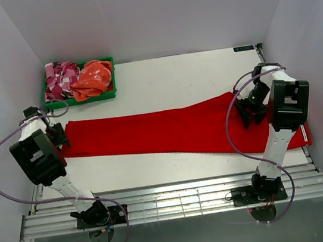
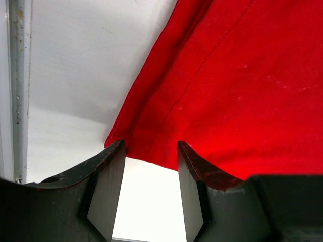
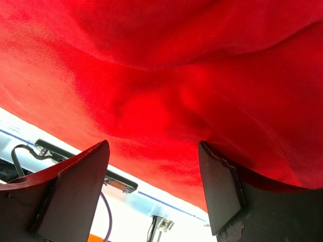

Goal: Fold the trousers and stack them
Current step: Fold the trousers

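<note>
The red trousers (image 1: 163, 133) lie flat in a long band across the table, from near the left edge to the right edge. My left gripper (image 1: 61, 135) is at their left end. In the left wrist view it (image 2: 151, 146) stands open, its fingertips just at the cloth's (image 2: 237, 75) hem corner, with bare white table between the fingers. My right gripper (image 1: 250, 114) hangs over the right end. In the right wrist view it (image 3: 152, 146) is open wide, with the red cloth (image 3: 166, 75) spread beyond the tips and nothing clamped.
A green bin (image 1: 80, 100) at the back left holds a pink-and-white patterned garment (image 1: 60, 78) and an orange one (image 1: 93, 79). A metal rail (image 2: 17, 91) runs along the table's left edge. White walls enclose the left, back and right sides.
</note>
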Robot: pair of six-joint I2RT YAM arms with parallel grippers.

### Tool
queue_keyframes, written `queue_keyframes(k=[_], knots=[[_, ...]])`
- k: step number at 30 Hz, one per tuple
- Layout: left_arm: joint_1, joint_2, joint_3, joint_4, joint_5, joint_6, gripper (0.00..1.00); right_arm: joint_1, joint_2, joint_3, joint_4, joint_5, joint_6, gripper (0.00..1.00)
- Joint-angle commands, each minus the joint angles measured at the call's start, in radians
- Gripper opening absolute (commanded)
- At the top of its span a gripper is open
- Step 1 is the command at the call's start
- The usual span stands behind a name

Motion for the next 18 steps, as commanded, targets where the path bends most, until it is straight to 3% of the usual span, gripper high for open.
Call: queue_keyframes(k=[1,12,18], knots=[[0.009,0.008,-0.014,-0.004,-0.005,-0.007,0.56,-0.004,-0.004,-0.001,0.003,0.012,0.008,0.77],[0.011,0.015,-0.019,-0.007,-0.012,-0.041,0.52,-0.004,-0.003,-0.010,0.005,0.008,0.008,0.74],[0.011,0.002,-0.019,-0.010,-0.006,-0.046,0.63,-0.003,-0.010,-0.014,0.002,0.004,0.004,0.74]])
